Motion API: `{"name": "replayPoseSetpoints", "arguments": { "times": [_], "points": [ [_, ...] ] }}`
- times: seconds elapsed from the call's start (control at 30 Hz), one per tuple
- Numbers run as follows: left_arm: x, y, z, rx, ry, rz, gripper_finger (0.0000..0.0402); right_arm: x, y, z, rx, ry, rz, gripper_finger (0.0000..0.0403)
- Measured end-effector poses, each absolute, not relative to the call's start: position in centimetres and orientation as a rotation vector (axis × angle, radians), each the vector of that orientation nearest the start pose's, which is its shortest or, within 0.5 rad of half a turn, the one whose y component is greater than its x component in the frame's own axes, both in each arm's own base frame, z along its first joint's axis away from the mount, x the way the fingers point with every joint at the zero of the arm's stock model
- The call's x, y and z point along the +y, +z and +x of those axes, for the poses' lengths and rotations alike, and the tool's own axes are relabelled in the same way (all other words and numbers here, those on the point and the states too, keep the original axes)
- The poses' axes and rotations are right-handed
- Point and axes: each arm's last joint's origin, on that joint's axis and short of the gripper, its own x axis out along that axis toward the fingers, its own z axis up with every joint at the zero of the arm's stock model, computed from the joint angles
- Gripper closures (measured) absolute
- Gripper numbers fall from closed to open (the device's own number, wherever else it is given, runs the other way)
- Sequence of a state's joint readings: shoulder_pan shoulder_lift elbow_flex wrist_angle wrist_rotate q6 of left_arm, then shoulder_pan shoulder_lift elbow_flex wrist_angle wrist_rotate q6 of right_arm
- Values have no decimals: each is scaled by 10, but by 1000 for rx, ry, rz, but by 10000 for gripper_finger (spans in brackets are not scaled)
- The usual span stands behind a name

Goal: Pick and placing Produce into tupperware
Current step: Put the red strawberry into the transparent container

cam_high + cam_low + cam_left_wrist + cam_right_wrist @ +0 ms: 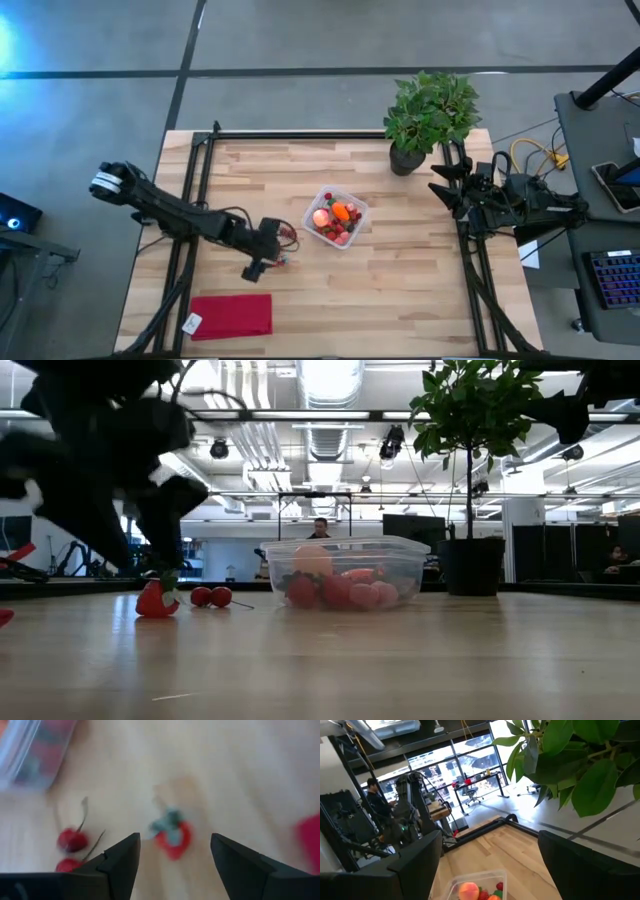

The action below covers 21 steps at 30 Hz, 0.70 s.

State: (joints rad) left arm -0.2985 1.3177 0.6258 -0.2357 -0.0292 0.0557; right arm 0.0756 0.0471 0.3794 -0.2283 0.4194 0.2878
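Observation:
The clear square tupperware [336,217] [345,572] stands mid-table and holds a pale orange round fruit [321,216], an orange carrot-shaped piece [342,211] and several small red pieces. A red strawberry-like piece with a green top [172,839] [155,600] and two cherries with stems [70,841] [211,596] lie on the wood to the tupperware's left. My left gripper [175,855] [264,262] is open just above the strawberry-like piece, one finger on either side, apart from it. My right gripper [490,865] [445,190] waits open at the right edge.
A potted leafy plant [430,115] [475,470] stands at the far right of the table. A flat magenta-red cloth [232,315] lies near the near-left corner. Bare wood [400,290] spreads along the near side, right of the cloth. A person [320,528] sits in the room beyond.

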Motion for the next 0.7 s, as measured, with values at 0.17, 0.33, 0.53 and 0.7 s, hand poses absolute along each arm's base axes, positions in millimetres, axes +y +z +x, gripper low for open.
{"name": "replayPoseSetpoints", "arguments": {
  "times": [0.17, 0.33, 0.53, 0.7],
  "points": [
    [-69, 156, 242, 961, -87, 167, 173, -7, 262, 63, -150, -327, 310, 80],
    [-75, 146, 251, 1001, -135, 109, 173, -7, 262, 63, -151, -327, 310, 80],
    [-76, 145, 255, 963, -85, 45, 173, -7, 262, 63, -150, -327, 310, 80],
    [-73, 149, 257, 914, -39, 22, 173, -7, 262, 63, -150, -327, 310, 80]
  ]
}}
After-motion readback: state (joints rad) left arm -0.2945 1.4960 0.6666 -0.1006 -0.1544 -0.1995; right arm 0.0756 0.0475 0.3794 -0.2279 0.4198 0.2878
